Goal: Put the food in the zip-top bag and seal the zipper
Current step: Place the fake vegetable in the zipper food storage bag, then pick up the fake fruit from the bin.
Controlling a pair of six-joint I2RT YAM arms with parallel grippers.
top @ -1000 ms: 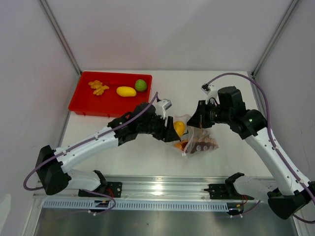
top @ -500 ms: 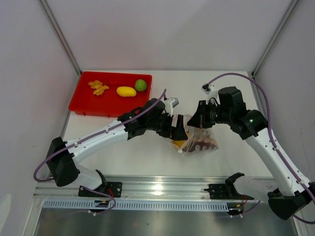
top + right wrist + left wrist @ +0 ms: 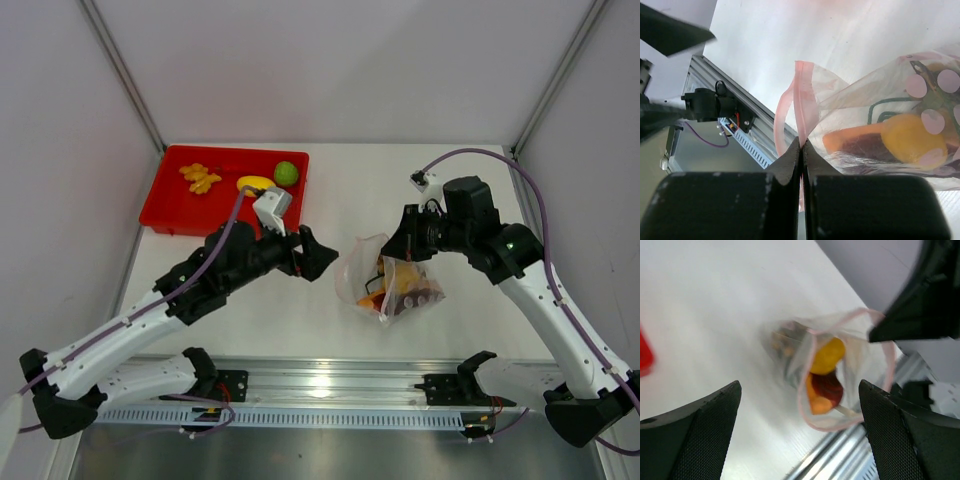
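Red tray (image 3: 175,205) holding lime (image 3: 286,173), left claw (image 3: 320,252) splayed empty, right claw (image 3: 801,142) pinching zipper (image 3: 805,100).

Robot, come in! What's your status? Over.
Left gripper open, empty. Right gripper shut on the zipper; zip-top bag mouth open. Lemon inside; lime and orange pieces in the red tray. Nothing in the way.

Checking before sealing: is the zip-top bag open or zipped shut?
Open: the zip-top bag has its pink zipper gaping in a loop, food visible inside; right pincer pinches one side.
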